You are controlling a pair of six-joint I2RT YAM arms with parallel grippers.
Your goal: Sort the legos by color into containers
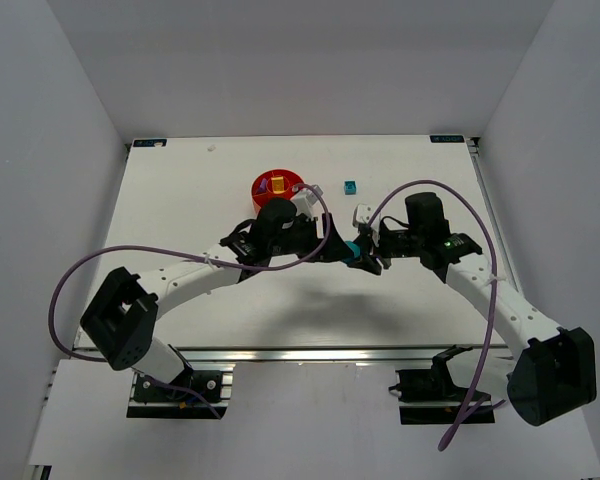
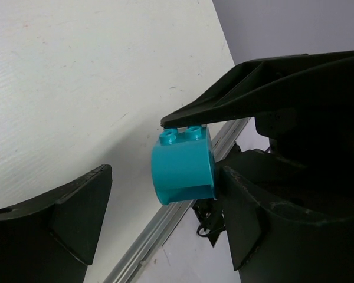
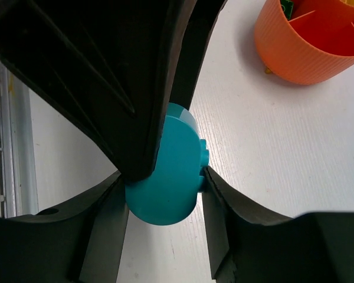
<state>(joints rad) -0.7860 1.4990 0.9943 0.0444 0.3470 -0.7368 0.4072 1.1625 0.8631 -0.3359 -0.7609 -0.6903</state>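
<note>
The right gripper pinches a cyan lego brick between both fingers: one finger bears on the studded face, the other on the opposite face. The brick is rounded on one side and carries two visible studs.

The left gripper is spread wide around the same brick. One of its fingers lies against one end of the brick; the other finger stands well apart from it, with bare desk visible in the gap. The left gripper does not clamp the brick.

In the top view, both arms reach inward and the two grippers meet near the middle of the white desk – the brick sits between them, above the surface.

The orange-red divided bowl stands beyond the grippers, toward the far edge and slightly left. Yellow and purple pieces show in its compartments from above; the right wrist view shows a green piece at its rim.

A second cyan brick lies on the desk just right of the bowl – apart from both grippers.
</note>
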